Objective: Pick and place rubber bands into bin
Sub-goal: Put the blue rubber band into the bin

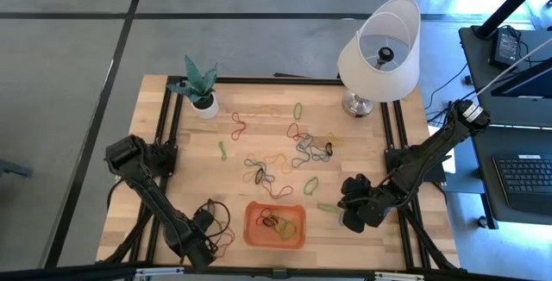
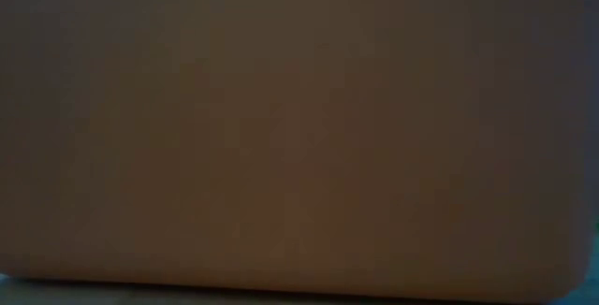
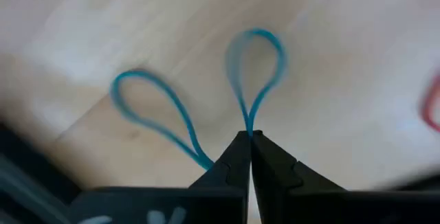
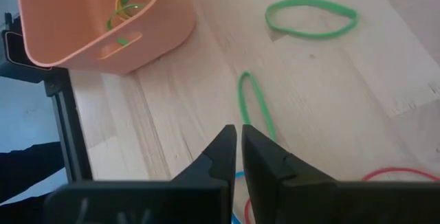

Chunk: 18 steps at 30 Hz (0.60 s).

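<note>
My left gripper [image 1: 207, 229] is low over the table's near-left part, left of the orange bin [image 1: 247, 226], and is shut on a blue rubber band [image 3: 258, 59]. My right gripper [image 1: 345, 210] hovers right of the bin [image 4: 103, 25], fingers shut [image 4: 238, 133]. A green band [image 4: 254, 104] lies on the wood just ahead of its fingertips; I cannot tell whether they touch it. A few bands [image 1: 276, 222] lie in the bin. Many more [image 1: 285, 160] are scattered over the table's middle. The low view shows only a dim brownish surface. My left gripper pinches the blue rubber band between its two fingertips at a narrow waist [image 3: 249, 129]. One loop sticks out straight ahead of the tips. A second loop [image 3: 151, 110] comes out beside one finger. Whether the loops lie on the wood or hang clear does not show.
A white lamp [image 1: 379, 48] stands at the far-right corner and a small plant in a white pot [image 1: 204, 104] at the far-left. Another green band [image 4: 311, 18] and a red one [image 4: 399, 174] lie near my right gripper. Black rails frame the table's sides.
</note>
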Tool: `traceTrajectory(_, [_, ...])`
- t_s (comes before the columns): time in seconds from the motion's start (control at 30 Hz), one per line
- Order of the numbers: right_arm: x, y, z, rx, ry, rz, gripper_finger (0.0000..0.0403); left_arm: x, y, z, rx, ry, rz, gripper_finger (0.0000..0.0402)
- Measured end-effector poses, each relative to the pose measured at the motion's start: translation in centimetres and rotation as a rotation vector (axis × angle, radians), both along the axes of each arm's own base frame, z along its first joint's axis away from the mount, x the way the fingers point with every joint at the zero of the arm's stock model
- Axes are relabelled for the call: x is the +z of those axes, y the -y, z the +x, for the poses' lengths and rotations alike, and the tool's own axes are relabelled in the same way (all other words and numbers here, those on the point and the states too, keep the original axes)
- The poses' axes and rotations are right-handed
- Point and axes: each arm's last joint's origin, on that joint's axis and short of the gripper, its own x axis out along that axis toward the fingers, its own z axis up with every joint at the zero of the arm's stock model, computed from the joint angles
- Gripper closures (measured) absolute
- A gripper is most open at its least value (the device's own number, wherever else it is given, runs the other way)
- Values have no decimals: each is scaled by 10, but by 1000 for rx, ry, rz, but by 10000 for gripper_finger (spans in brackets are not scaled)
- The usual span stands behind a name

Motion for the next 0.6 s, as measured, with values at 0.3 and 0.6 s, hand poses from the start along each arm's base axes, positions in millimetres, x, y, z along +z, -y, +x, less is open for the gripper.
traceTrajectory(0.3, [0,0,0,0,1,1,373,59,-10,-2,-99,219,-26,399])
traceTrajectory(0.6, [-1,1,-1,-3,-8,-5,373,100,-35,14,-236,509,96,399])
